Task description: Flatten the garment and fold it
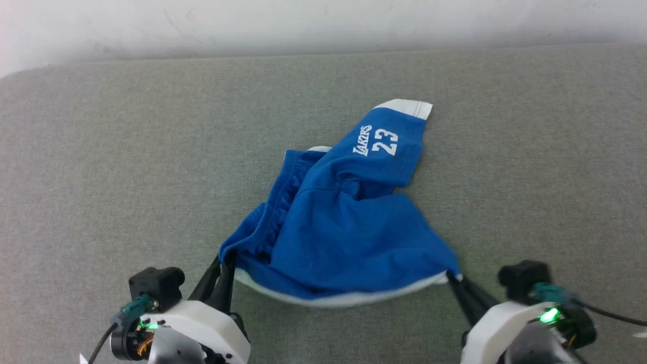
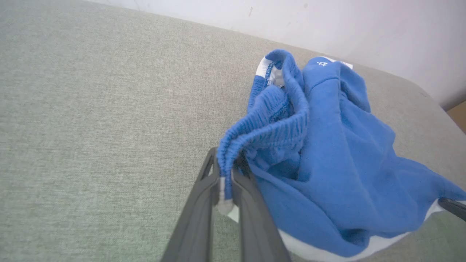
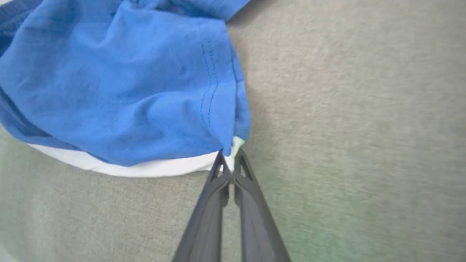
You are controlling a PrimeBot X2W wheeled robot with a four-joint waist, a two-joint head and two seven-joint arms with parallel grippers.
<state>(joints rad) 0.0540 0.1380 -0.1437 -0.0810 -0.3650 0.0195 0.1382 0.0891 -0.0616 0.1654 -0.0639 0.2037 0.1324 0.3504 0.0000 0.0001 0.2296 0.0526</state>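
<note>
Left gripper (image 1: 226,264) pinches the garment (image 1: 343,227) at its near-left waistband corner. Right gripper (image 1: 451,278) is clamped on its near-right white hem corner. Bare grey fabric surface (image 1: 101,151) spreads wide around the garment, with a pale wall (image 1: 303,20) beyond.

The garment (image 1: 343,227) lies bunched in the middle of the padded surface (image 1: 101,151), straight ahead of me, with the wall (image 1: 303,20) behind the surface's far edge. My left gripper (image 1: 225,265) sits at the garment's near left corner, pinching the end of the waistband (image 1: 283,197), which runs away from me along the garment's left side. My right gripper (image 1: 452,279) sits at the near right corner, pinching the end of the white side stripe, which sags between my two grippers. One leg (image 1: 389,146) stretches away to the far right, lettering on top.
</note>
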